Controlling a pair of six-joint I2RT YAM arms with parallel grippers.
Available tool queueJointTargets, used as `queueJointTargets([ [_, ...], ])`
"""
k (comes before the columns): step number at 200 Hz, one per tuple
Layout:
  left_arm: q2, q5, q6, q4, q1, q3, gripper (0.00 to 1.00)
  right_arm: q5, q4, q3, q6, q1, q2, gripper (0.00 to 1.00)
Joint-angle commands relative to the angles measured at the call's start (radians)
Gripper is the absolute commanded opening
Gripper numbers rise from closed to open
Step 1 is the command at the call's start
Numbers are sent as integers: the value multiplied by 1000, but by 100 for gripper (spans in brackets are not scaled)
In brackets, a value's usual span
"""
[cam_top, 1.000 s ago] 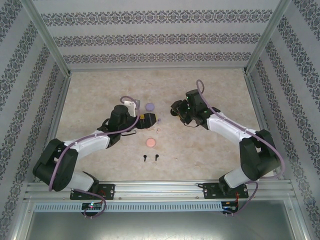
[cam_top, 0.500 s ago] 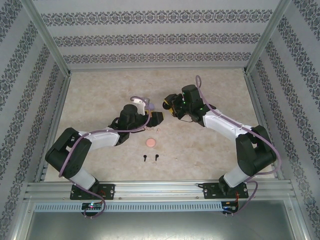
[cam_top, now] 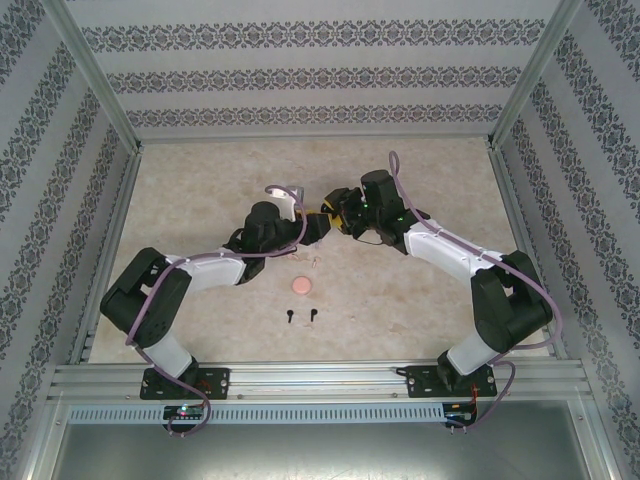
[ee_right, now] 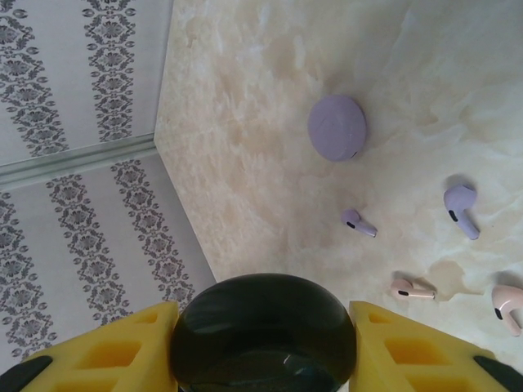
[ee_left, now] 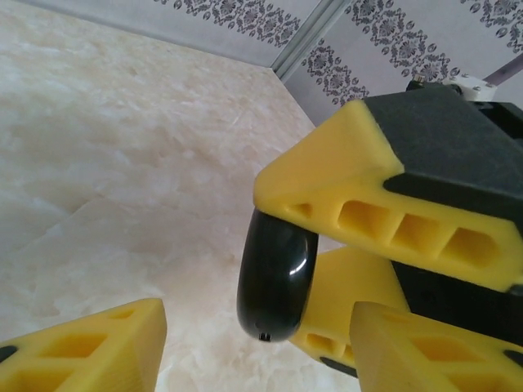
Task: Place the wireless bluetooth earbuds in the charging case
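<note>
- right tool (ee_right: 263,363) is clamped on the black charging case (ee_right: 261,322). There's a yellow finger (ee_right: 106,351) pressed against each side of the round shell, so it's closed down to the case's width.
- the case is up in the air, well off the bench (cam_top: 200,190). From the left wrist cam you see it edge-on, thin and glossy.
- left tool (ee_left: 257,331) is about half open. Its two yellow fingers stand apart at the bottom of its own cam, and the lower end of the case hangs in the gap between them.
- bare bench shows between the case and the finger on the left side of that view, so it isn't gripping. One of the right tool's fingers sits between the case and the other finger.
- from overhead the two tools are nose to nose over the middle of the bench.
- below the right tool, the two lilac earbuds (ee_right: 358,222) lie loose on the bench, a bit apart from each other. The lilac case (ee_right: 337,126) lies flat nearby.
- the two pink earbuds (ee_right: 413,289) are loose too, just past the lilac ones and also apart from each other.
- closer to the arm bases is the pink case (cam_top: 301,285), flat on the bench.
- nearer the bases again, the two black earbuds (cam_top: 289,318) lie side by side, not touching.
- the bench is beige and marbled, with patterned walls (cam_top: 320,80) round three sides.
</note>
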Motion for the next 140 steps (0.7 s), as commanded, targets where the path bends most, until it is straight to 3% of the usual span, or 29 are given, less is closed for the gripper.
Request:
queueJointTargets([
  [1, 23, 11, 17, 65, -12, 36, 58, -15, 39, -8, 22, 7, -27, 39],
  [140, 92, 26, -5, 99, -11, 102, 36, -22, 80, -41, 42, 4, -37, 37],
])
